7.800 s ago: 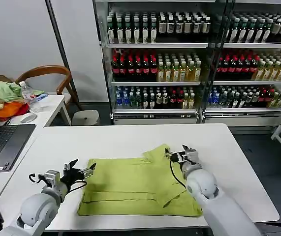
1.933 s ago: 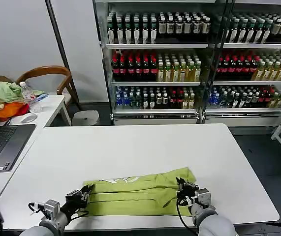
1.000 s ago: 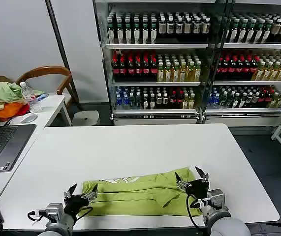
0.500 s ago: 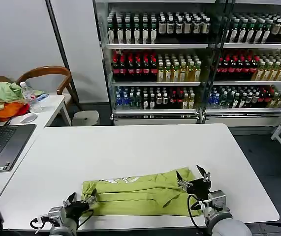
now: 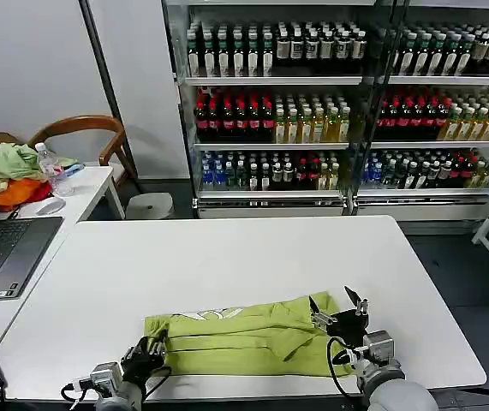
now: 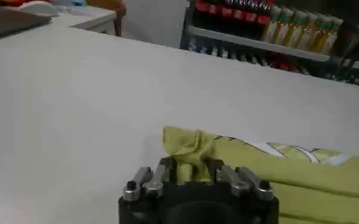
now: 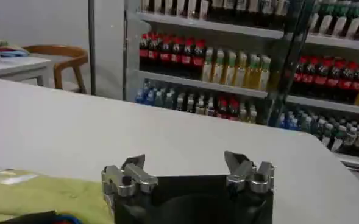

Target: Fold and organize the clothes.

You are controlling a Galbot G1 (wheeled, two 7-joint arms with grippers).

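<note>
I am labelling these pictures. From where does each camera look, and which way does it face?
Head view: high on the robot, facing forward and down at the white table; left gripper and right gripper show at the T-shirt.
Left wrist view: low behind the left gripper, shut on the T-shirt.
Right wrist view: behind the open right gripper, facing the drink shelves.
All share the T-shirt.
</note>
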